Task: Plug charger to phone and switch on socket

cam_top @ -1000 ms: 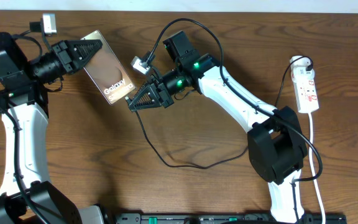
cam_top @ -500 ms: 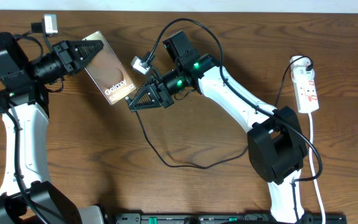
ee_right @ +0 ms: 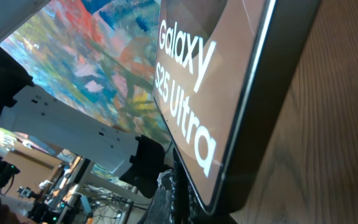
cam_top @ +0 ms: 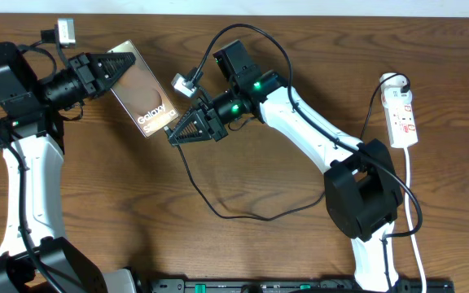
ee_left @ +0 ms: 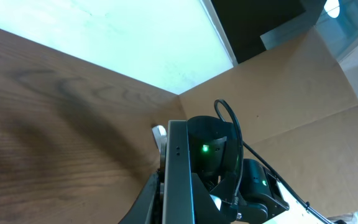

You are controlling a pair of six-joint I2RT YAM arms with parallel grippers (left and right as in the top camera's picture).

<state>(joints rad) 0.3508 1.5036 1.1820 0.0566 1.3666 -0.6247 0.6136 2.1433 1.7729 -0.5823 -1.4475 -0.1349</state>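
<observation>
1. The right end effector [cam_top: 172, 136] is closed to a point just at the lower end of the phone [cam_top: 146, 96]. The charger [cam_top: 218, 210] leaves from its tips, so I judge that it is gripping the plug end. The plug tip itself is hidden.
2. The left end effector [cam_top: 124, 67] is closed on the upper end of the phone and holds it slanted. The lower end of the phone does not touch the tabletop [cam_top: 137, 203].
3. Risk: in the right wrist view the port is not visible. If the plug is a little off or tilted against the lower edge, it may scrape the frame and not enter.
4. Risk: a push from the plug acts on the end of the phone far from the left grip. This can turn the phone between the fingers or make it slip out.
5. Risk: the charger makes a loose loop on the tabletop below the phone and runs under the right arm toward the socket. The arm may drag or catch it, and this can pull the plug aside.
6. Risk: the socket [cam_top: 402, 115] lies far to the right of the phone and its switch is not yet pressed. Reaching there with the right arm may pull the cable out of the phone.
7. Count: two end effectors, one phone, one charger, one socket with one white cord [cam_top: 414, 220].
</observation>
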